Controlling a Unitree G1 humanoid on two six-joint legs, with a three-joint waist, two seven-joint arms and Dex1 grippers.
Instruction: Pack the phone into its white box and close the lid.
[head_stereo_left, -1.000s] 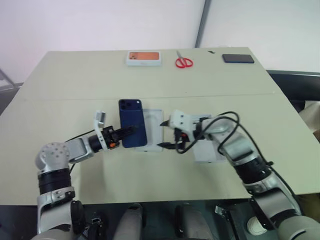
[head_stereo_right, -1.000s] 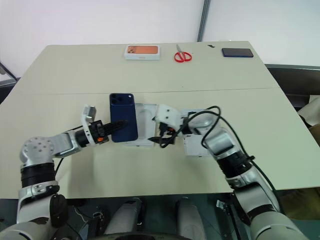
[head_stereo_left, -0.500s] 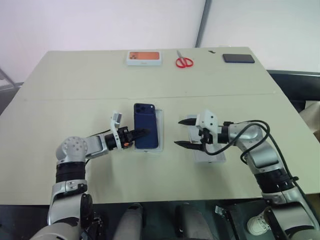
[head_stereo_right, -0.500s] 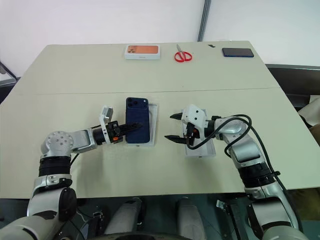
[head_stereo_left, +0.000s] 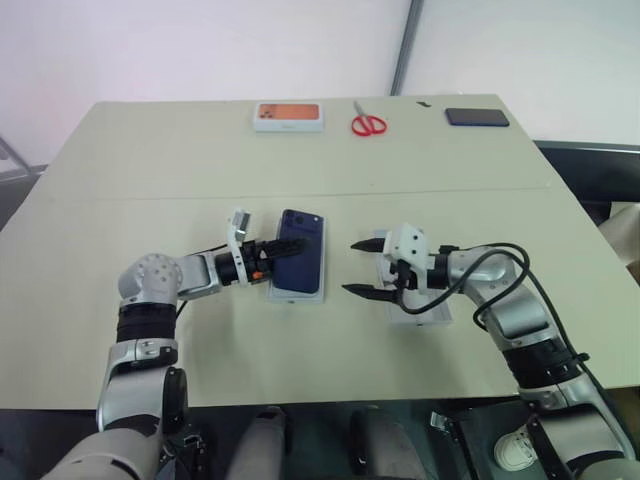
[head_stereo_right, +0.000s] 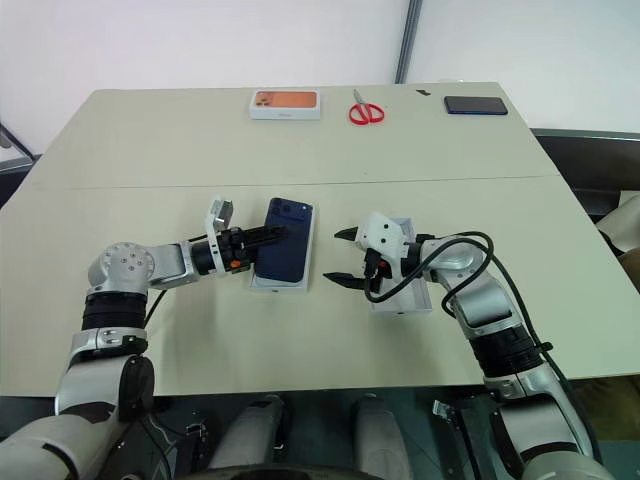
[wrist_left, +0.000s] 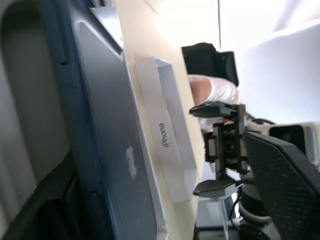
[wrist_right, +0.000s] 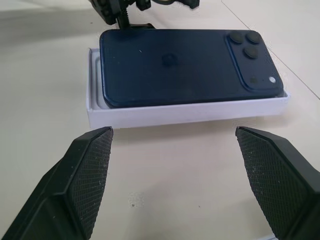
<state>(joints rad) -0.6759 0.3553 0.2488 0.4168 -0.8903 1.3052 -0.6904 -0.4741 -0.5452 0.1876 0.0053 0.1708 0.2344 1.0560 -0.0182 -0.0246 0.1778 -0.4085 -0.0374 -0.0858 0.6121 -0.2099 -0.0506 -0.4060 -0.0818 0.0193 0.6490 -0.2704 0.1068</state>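
Left gripper (head_stereo_right: 268, 237): black fingers at the near edge of the slim dark navy-blue phone (head_stereo_right: 284, 252); spreading open. Phone lies askew in the shallow white cardboard box (wrist_right: 187, 115). Right gripper (head_stereo_left: 358, 268), at three o'clock, spread, empty.

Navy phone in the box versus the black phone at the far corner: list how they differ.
The navy phone lies skewed across the white box, not squared to its walls; the black phone lies flat on the bare table. The navy phone shows a blue back with a camera cluster; the black phone looks plain and dark. The navy phone sits between the grippers; the black phone lies far from them. Both are slim rectangles.
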